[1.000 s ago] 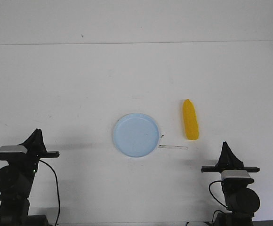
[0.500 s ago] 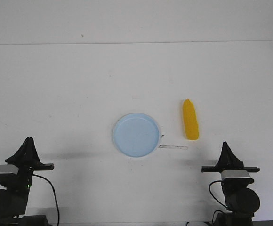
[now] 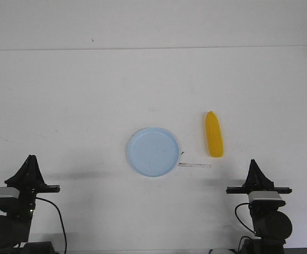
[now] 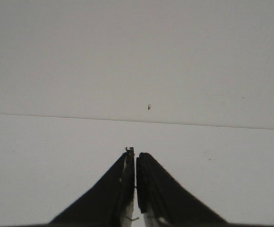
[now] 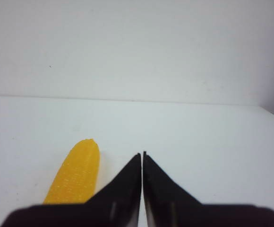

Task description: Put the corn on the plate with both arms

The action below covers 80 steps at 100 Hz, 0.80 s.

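The yellow corn (image 3: 214, 134) lies on the white table, right of the pale blue plate (image 3: 153, 152), lengthwise away from me. It also shows in the right wrist view as corn (image 5: 75, 172), beside the fingers. My right gripper (image 3: 254, 163) is low at the front right, short of the corn, shut and empty; in its wrist view the right gripper (image 5: 142, 153) has its tips together. At the front left my left gripper (image 3: 30, 159) sits far from the plate, with the left gripper (image 4: 135, 152) shut on nothing. The plate is bare.
A thin pale strip (image 3: 195, 165) lies on the table just right of the plate's near edge. The table's back edge (image 3: 153, 48) meets a plain wall. Both arm bases (image 3: 8, 222) stand at the front corners.
The left arm has drawn back and up toward the front left corner, mostly in the first half second. Right arm, corn and plate have not moved.
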Tool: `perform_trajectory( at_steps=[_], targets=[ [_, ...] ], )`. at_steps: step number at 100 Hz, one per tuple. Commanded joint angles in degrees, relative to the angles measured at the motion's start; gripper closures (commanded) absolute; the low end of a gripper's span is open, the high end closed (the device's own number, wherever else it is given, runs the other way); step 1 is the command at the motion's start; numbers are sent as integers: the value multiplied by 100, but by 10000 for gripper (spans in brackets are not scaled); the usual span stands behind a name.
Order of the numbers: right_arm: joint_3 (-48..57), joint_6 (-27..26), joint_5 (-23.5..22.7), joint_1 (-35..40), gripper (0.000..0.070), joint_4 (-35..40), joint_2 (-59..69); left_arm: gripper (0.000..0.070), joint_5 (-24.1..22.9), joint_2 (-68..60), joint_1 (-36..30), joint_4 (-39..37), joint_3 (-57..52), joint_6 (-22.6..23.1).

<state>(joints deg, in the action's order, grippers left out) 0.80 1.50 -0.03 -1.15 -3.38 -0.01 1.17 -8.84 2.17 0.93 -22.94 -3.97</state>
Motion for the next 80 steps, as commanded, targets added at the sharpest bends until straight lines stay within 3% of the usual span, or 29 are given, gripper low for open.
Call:
perform_trajectory(
  at_steps=[1,16,36,46,55,68,80],
  targets=[
    [-4,-17,2,7,692,-74,9,698,-35,15,2,-57,-46,50],
    [-7,37,15,7,693,-96,9,698,-35,15,2,-59,-46,48],
    [-4,142,476,2,693,-190,9,698,-35,15,2,-57,-46,48],
    [85,-251,579,2,693,-352,11,698,-35,15,2,-59,-46,48],
    [461,-664,603,7,693,170,66,698,-35,15,2,-59,-46,48],
    [1248,-525,601,7,693,1287,428,698,-35,15,2,-59,-46,48],
    [1832,-426,592,7,693,1574,940,698,-35,15,2,-59,-46,48]
  ],
)
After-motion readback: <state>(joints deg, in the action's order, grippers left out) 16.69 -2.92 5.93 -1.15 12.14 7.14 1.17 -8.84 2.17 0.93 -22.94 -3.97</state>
